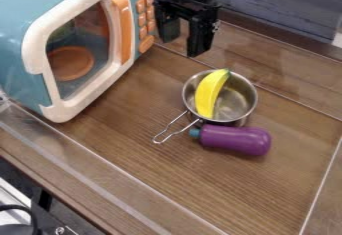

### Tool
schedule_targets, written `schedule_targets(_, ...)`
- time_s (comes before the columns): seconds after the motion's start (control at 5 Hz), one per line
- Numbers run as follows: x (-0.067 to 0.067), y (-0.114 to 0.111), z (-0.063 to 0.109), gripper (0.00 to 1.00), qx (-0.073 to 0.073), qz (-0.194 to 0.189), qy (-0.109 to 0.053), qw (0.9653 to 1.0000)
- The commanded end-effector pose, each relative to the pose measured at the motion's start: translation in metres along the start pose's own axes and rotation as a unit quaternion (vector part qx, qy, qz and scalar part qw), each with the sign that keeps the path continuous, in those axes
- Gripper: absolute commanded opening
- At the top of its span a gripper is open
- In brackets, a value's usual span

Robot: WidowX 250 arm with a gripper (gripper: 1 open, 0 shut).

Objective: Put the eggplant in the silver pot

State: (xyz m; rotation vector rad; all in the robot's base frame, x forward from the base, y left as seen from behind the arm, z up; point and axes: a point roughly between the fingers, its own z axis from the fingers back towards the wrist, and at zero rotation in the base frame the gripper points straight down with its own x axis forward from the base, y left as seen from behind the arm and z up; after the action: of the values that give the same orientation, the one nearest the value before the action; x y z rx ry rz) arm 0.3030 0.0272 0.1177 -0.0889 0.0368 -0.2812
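The purple eggplant (237, 139) lies on the wooden table just in front of the silver pot (235, 103), its green cap toward the pot's wire handle (171, 131). A yellow banana-shaped toy (210, 92) leans inside the pot. My black gripper (183, 37) hangs open, pointing down, behind and to the left of the pot, next to the toy microwave, with nothing between its fingers.
A teal and white toy microwave (67, 44) with its door closed fills the left side. A raised wooden rim (274, 34) runs along the back of the table, and a clear edge strip (160, 194) borders the front.
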Motion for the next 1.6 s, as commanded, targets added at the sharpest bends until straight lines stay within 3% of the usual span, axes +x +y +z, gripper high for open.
schedule_targets(0.0, 0.006, 0.004, 0.019, 1.00, 0.016, 0.005, -0.037, 0.9992)
schedule_targets(0.2, 0.008, 0.010, 0.017, 1.00, 0.017, 0.017, -0.038, 0.9990)
schedule_targets(0.4, 0.014, -0.019, -0.005, 1.00, -0.003, -0.103, -0.009, 0.9946)
schedule_targets(0.6, 0.016, -0.055, -0.030, 1.00, -0.019, -0.225, 0.008, 0.9741)
schedule_targets(0.8, 0.017, -0.082, -0.062, 1.00, -0.024, -0.331, 0.017, 0.9433)
schedule_targets(1.0, 0.017, -0.094, -0.083, 1.00, -0.016, -0.388, 0.023, 0.9213)
schedule_targets(1.2, 0.015, -0.096, -0.097, 1.00, 0.000, -0.401, 0.037, 0.9152)
schedule_targets(1.4, 0.011, -0.106, -0.102, 1.00, 0.015, -0.387, 0.035, 0.9211)
